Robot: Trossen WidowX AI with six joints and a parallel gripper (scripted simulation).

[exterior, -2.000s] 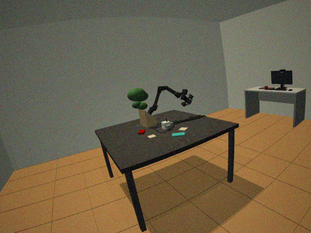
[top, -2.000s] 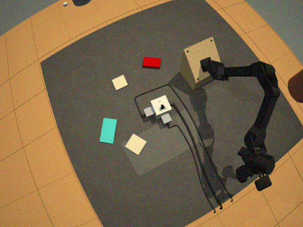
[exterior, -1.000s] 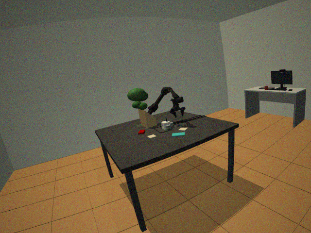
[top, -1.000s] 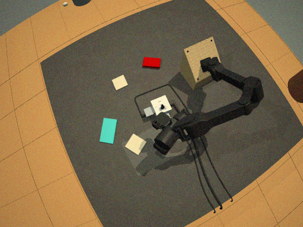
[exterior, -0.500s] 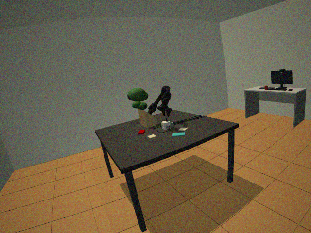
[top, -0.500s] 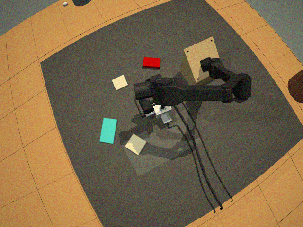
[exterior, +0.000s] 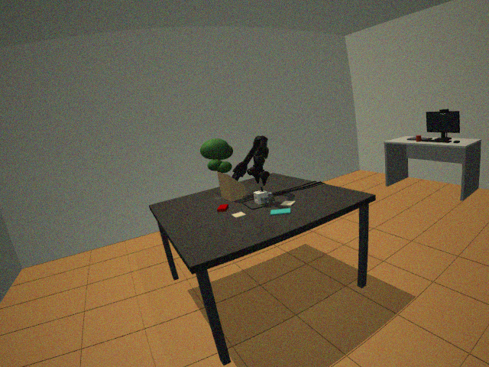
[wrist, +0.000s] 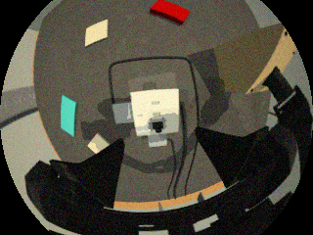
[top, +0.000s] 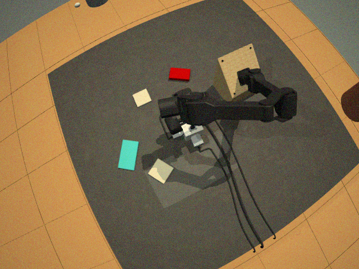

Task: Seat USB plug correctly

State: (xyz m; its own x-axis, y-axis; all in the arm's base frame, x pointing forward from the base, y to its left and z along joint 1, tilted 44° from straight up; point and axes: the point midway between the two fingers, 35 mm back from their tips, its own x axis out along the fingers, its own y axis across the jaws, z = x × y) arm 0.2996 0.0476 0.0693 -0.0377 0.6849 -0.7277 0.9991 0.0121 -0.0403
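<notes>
The white power cube (top: 188, 131) (exterior: 260, 197) (wrist: 156, 96) stands on the dark table, partly hidden by the arm in the top view. The black USB plug (exterior: 261, 189) (wrist: 157, 126) stands upright in its top, toward one edge. The wrist view looks down on it; its depth and which way round it sits cannot be told. My gripper (exterior: 261, 183) (wrist: 159, 136) is open and empty, pointing down above the cube, with its fingers spread to either side of the plug in the wrist view.
Grey plugs (top: 197, 140) (wrist: 121, 113) sit on two cube sides, and black cables (top: 237, 185) run to the table edge. A wooden block (top: 237, 62) (exterior: 230, 187) carries the arm. A red block (top: 179, 74), teal block (top: 128, 154) and cream pads (top: 142, 97) (top: 160, 170) lie around.
</notes>
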